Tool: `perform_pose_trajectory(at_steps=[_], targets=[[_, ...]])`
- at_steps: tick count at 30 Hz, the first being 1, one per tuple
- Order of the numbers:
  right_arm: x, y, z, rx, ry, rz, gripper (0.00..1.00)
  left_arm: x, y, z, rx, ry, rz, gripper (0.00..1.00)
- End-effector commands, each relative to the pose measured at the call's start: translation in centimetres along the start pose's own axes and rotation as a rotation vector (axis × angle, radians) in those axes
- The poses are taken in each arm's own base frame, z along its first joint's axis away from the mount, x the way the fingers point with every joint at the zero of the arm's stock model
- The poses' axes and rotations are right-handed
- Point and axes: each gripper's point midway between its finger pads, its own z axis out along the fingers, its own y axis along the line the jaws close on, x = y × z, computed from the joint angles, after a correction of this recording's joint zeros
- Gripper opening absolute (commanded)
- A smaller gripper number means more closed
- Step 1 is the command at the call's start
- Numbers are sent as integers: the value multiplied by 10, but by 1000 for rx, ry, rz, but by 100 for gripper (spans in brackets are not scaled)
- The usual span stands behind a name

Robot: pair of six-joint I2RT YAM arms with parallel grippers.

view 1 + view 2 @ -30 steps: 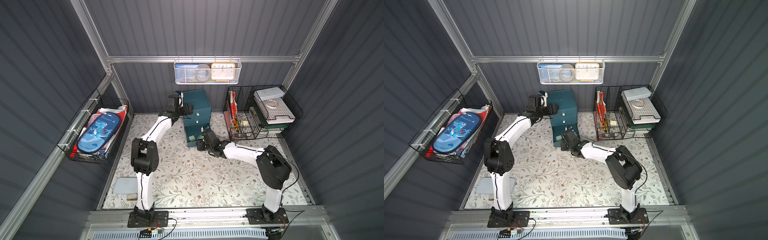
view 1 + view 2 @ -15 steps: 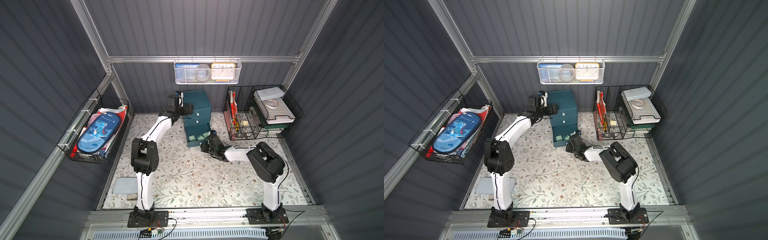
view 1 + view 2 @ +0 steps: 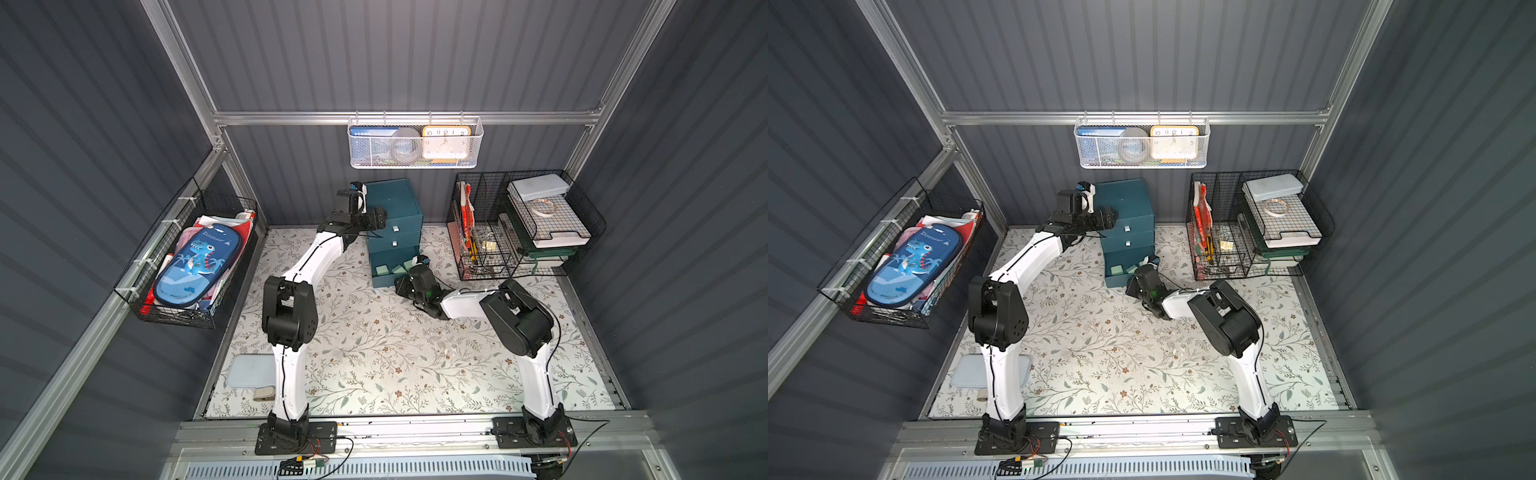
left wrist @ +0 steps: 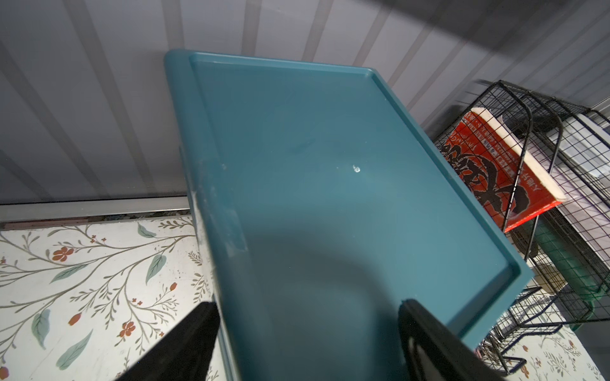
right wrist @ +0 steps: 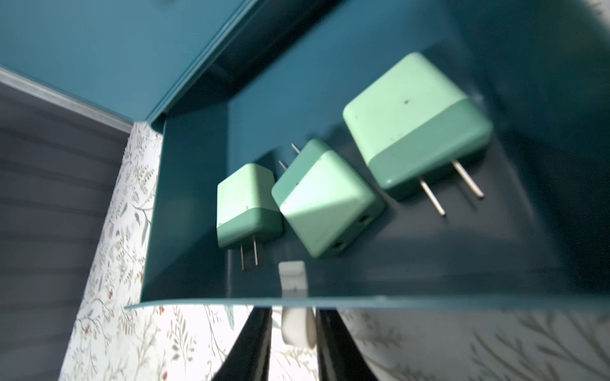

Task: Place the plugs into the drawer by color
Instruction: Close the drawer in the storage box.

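Blind spots: wrist cams + top views

R wrist view is smeared w/ blur: right gripper (image 5: 293, 313) fingers run off the edge, and the bottom drawer (image 5: 185, 214) rim cuts across the pull tab (image 5: 297, 330), so you can't tell if the pads pinch it. Fingers of left gripper (image 4: 308, 305) are cropped too, and the drawer cabinet (image 4: 330, 165) front is hidden there. In both top views the right gripper covers part of the bottom drawer; plugs (image 3: 383, 270) too small to count.

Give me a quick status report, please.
Left end effector open at cabinet top. Right end effector partly open at pull tab of bottom drawer. Three green plugs inside. Nothing blocking.
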Motion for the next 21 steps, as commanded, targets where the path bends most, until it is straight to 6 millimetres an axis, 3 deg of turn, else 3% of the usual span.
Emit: perform_pose_trajectory(at_steps=[1,9,21], targets=[[-26,8,11,-36,-77,64,29,77,14,15,-39,227,11,89],[-36,13,26,-67,-104,131,30,79,12,16,-34,230,11,89],[-61,15,44,-85,-214,391,33,79,9,14,-28,227,9,89]])
